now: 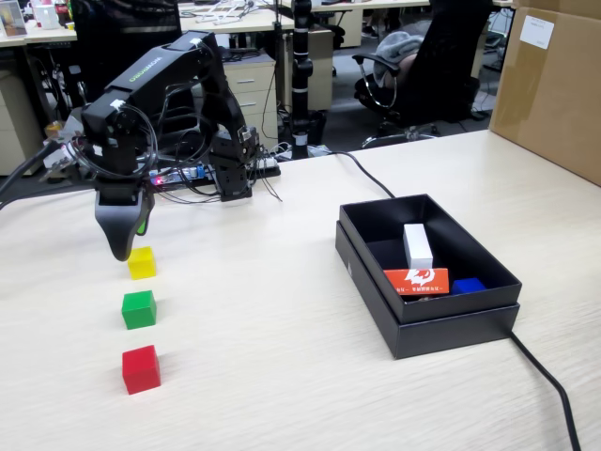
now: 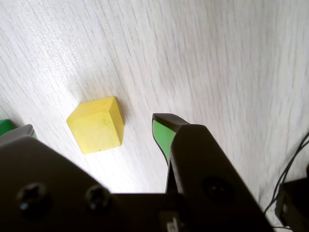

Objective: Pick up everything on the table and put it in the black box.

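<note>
The yellow cube (image 2: 96, 124) is seen on the desk (image 2: 217, 53), between the spread jaws of the released tool (image 2: 94, 124), untouched.

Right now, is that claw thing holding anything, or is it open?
Gripper: open, holding nothing, jaws either side of the yellow cube on the table.

White logo and unreadable line on orange-red card (image 1: 416, 280); faint, illegible lettering on robot arm (image 1: 155, 64)
</note>
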